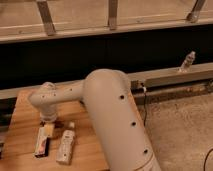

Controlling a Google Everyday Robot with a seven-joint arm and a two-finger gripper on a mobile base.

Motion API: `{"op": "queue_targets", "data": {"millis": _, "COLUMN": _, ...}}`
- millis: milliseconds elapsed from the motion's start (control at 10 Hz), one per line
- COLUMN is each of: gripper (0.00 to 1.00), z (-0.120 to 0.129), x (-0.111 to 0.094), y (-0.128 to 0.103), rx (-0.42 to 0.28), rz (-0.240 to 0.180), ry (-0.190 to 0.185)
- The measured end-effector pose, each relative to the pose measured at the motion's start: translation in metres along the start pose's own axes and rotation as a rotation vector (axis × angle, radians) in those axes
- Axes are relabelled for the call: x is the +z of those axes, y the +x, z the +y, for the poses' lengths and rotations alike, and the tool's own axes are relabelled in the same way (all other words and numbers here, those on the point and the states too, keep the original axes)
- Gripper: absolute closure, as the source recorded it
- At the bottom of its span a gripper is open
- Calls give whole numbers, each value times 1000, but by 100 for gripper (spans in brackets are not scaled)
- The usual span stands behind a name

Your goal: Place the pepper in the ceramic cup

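Observation:
My white arm reaches from the lower right over the wooden table at the left. The gripper hangs below the wrist, just above the top end of a flat red-and-white box. The pepper and the ceramic cup are out of view or hidden behind the arm.
A white bottle-like item lies on the table right of the box. A small bottle stands on the ledge at the right. A dark wall and railing run behind the table. Speckled floor lies to the right.

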Motion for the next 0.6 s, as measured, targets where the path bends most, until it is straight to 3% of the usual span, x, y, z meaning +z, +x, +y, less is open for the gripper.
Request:
{"op": "queue_targets", "data": {"millis": 400, "gripper": 94, "z": 1, "x": -2, "y": -2, "rx": 0, "rz": -5, "ry": 1}}
{"op": "queue_targets", "data": {"millis": 600, "gripper": 100, "z": 3, "x": -2, "y": 0, "rx": -1, "rz": 2, "ry": 0}}
